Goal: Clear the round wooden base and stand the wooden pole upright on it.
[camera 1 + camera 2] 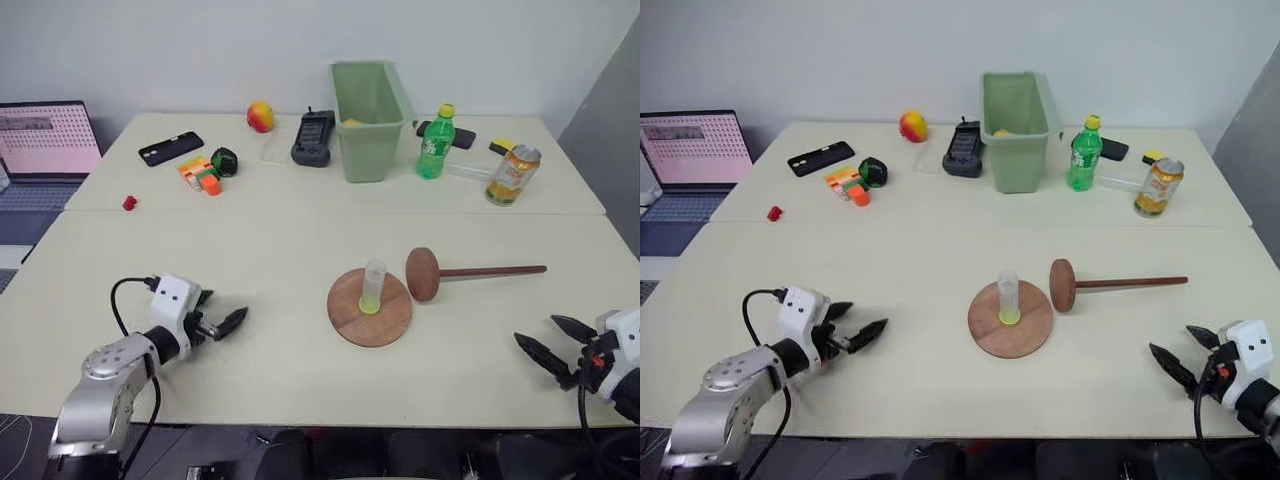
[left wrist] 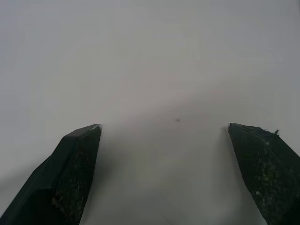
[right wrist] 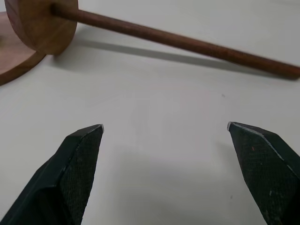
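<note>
Base (image 1: 369,310) at counter (image 1: 250,250) centre, clear tube (image 1: 373,286) upright on it. Pole (image 1: 480,270) lies flat at base's 2 o'clock, end disc beside rim. Left tool (image 1: 222,322) and right tool (image 1: 545,345) wide open, empty. Risk: tube tips, rolls off if clipped sideways.

The laptop (image 1: 45,140) is cut off by the left edge of the left eye view. The right end effector (image 1: 550,340) has its arm cut by the right edge. Small things inside the green bin (image 1: 368,120) show only as a yellow speck, too little to identify. The round wooden base (image 3: 14,61) is cropped in the right wrist view.
</note>
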Motion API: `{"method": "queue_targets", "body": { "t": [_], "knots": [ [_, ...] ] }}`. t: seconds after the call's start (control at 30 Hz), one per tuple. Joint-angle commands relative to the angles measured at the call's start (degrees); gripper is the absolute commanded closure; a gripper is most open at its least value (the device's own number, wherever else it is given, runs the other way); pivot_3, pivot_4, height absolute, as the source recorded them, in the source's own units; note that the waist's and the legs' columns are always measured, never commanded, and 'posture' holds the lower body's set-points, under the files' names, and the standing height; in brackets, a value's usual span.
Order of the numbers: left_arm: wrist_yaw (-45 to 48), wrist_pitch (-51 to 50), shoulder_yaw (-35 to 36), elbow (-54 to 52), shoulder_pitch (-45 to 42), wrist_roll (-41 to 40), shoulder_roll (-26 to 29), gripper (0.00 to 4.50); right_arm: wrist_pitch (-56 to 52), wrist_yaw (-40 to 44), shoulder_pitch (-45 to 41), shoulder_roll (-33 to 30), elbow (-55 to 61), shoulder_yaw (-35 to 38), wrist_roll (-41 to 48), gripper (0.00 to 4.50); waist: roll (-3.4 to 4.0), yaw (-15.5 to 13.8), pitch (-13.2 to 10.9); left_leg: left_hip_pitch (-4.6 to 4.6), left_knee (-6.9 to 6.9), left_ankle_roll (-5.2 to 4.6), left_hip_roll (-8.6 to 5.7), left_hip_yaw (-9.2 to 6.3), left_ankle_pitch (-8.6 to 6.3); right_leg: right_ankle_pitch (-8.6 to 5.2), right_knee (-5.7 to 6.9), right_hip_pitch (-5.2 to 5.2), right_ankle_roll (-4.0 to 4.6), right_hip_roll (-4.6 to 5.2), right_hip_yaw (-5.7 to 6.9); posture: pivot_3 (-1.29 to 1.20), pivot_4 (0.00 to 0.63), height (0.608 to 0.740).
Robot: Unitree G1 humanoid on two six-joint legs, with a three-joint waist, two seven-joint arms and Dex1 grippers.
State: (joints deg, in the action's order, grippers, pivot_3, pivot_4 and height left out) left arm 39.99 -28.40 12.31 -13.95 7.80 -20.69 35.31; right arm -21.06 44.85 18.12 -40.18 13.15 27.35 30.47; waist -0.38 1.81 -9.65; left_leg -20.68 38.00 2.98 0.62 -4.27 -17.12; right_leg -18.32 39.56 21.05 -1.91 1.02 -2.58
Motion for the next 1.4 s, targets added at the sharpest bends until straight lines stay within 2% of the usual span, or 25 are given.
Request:
{"method": "queue_targets", "body": {
  "t": [0.03, 0.13, 0.33, 0.53, 0.73, 0.87, 0.97, 1.13, 1.23, 1.4],
  "knots": [
    [-0.87, -0.71, -0.37, -1.20, -0.07, -0.51, -0.62, 0.00, 1.73, -1.75, -2.30, 1.36, -1.72, -0.67, -1.49, 0.04, 0.03, -0.06, 0.02, -0.01, 0.00, 0.00, -0.02, 0.00, 0.00, 0.00, 0.00, 0.00, 0.00, -0.02, 0.00, 0.00, 0.150, 0.740],
    [-3.19, 1.10, -0.61, -0.30, -1.20, 1.35, -1.64, 0.00, 3.47, -2.68, -2.71, 2.87, -3.05, -1.37, -3.14, 0.04, 0.02, -0.51, 0.06, -0.15, 0.00, 0.00, -0.04, -0.07, 0.00, 0.00, -0.06, 0.01, 0.00, -0.03, 0.04, 0.00, 0.150, 0.740],
    [-1.38, 3.17, -2.40, -2.74, 1.37, 1.86, -1.79, 0.00, 6.86, -2.58, -1.24, 5.13, -4.06, -1.79, -5.12, 0.04, 0.06, -0.55, 0.09, -0.19, -0.03, 0.01, 0.00, -0.17, 0.00, 0.00, -0.12, 0.07, -0.01, 0.08, 0.00, 0.00, 0.150, 0.740],
    [3.26, 3.71, -4.89, -6.12, 1.16, 1.02, 1.05, 0.00, 9.81, -0.91, 1.89, 6.03, -2.28, -2.68, -5.61, 0.04, 0.06, -0.53, 0.09, -0.19, -0.03, 0.01, -0.01, -0.20, 0.00, 0.00, -0.13, 0.05, -0.01, 0.09, -0.01, 0.00, 0.150, 0.740],
    [11.14, -0.20, -8.17, -8.19, -8.95, -4.36, 4.80, 0.00, 8.23, 3.08, 3.91, 3.93, 4.48, -3.90, -2.81, 0.04, 0.05, -0.46, 0.08, -0.22, -0.02, 0.01, -0.01, -0.18, 0.00, 0.00, -0.12, 0.05, -0.01, 0.03, 0.06, 0.00, 0.150, 0.740],
    [16.51, -3.12, -11.89, -6.90, -21.61, -7.35, 6.08, 0.00, 4.27, 3.97, 3.54, 2.13, 10.49, -3.97, 0.75, 0.04, 0.03, -0.32, 0.07, -0.21, -0.02, 0.01, -0.04, -0.17, 0.00, 0.00, -0.12, 0.05, -0.01, -0.05, 0.09, 0.00, 0.150, 0.740],
    [19.18, -5.08, -15.07, -4.70, -29.94, -8.61, 4.81, 0.00, 0.75, 5.09, 4.84, 0.20, 16.99, -3.48, 4.46, 0.04, 0.01, -0.37, 0.06, -0.25, -0.01, 0.01, -0.07, -0.14, 0.00, 0.00, -0.15, 0.05, -0.01, -0.07, 0.14, 0.00, 0.150, 0.740],
    [22.30, -4.74, -19.09, 1.06, -38.64, -8.49, 1.26, 0.00, -5.32, 4.22, 3.89, -4.05, 26.58, -0.02, 12.61, 0.04, -0.08, -0.17, 0.00, -0.26, -0.02, 0.01, -0.09, -0.13, 0.00, -0.02, -0.20, 0.06, -0.04, -0.12, 0.15, 0.00, 0.150, 0.740],
    [25.10, -2.88, -22.15, 5.91, -43.85, -7.40, -1.61, 0.00, -9.85, -0.13, -0.55, -6.55, 31.24, 0.88, 19.46, 0.04, -0.17, -0.08, -0.05, -0.24, 0.02, 0.01, -0.14, -0.15, 0.00, -0.01, -0.17, 0.06, -0.03, -0.21, 0.15, 0.00, 0.150, 0.740],
    [28.68, -0.15, -26.22, 9.99, -47.55, -5.52, -5.35, 0.00, -13.92, -7.69, -5.60, -7.51, 35.22, 0.23, 24.64, 0.04, -0.20, -0.19, -0.06, -0.36, 0.02, 0.01, -0.17, -0.16, 0.00, -0.01, -0.28, 0.06, -0.03, -0.24, 0.17, 0.00, 0.150, 0.740]
  ]
}}
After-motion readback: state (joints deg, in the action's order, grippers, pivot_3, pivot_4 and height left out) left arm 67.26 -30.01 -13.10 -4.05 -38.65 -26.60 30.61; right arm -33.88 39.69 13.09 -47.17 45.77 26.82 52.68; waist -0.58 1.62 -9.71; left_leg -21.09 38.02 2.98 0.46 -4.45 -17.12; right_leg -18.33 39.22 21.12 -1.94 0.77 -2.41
